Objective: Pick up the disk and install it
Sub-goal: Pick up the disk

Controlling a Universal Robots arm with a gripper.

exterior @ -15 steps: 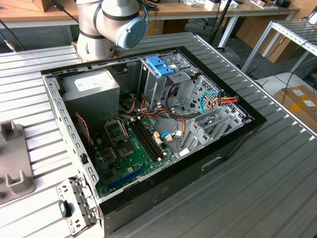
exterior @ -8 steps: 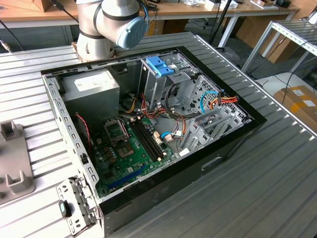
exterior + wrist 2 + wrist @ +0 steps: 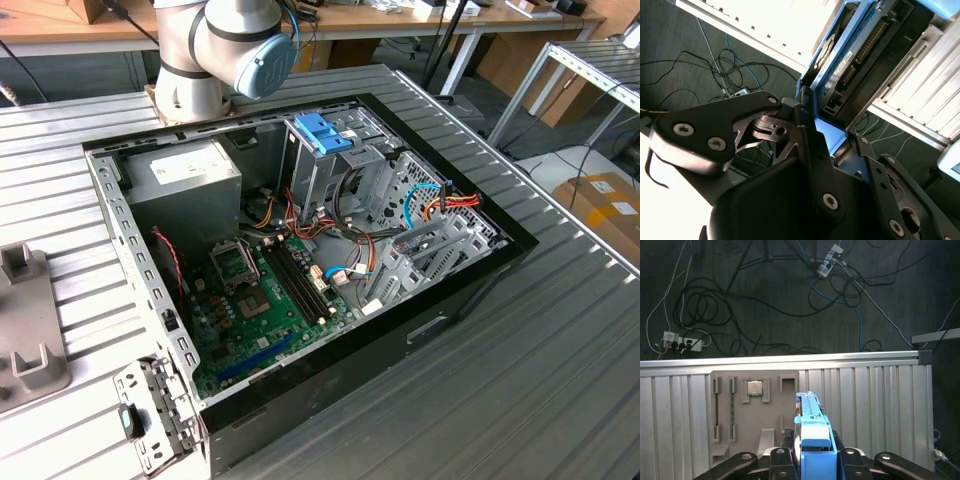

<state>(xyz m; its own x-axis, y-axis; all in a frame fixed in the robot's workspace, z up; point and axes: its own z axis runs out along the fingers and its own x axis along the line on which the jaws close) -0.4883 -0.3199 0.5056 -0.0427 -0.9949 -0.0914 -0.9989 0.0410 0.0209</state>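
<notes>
Now the gripper (image 3: 815, 456) is clamping its jaws tight around the blue-railed disk (image 3: 812, 425). Beyond it a grey fixture plate (image 3: 772, 412) is lying on the ribbed counter (image 3: 875, 405)

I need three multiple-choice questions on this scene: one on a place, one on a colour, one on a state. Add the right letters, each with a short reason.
1. Where does the small square chip sit? A on the floor; B in the grey holder plate; C inside the computer.
2. What colour are the rails on the disk? A light blue; B red; C yellow.
3. What is the end effector doing? A hanging open; B gripping a cable; C gripping the disk.
B: it lies in the plate's pocket. A: both wrist views show them blue. C: it is shut on the rails.
</notes>
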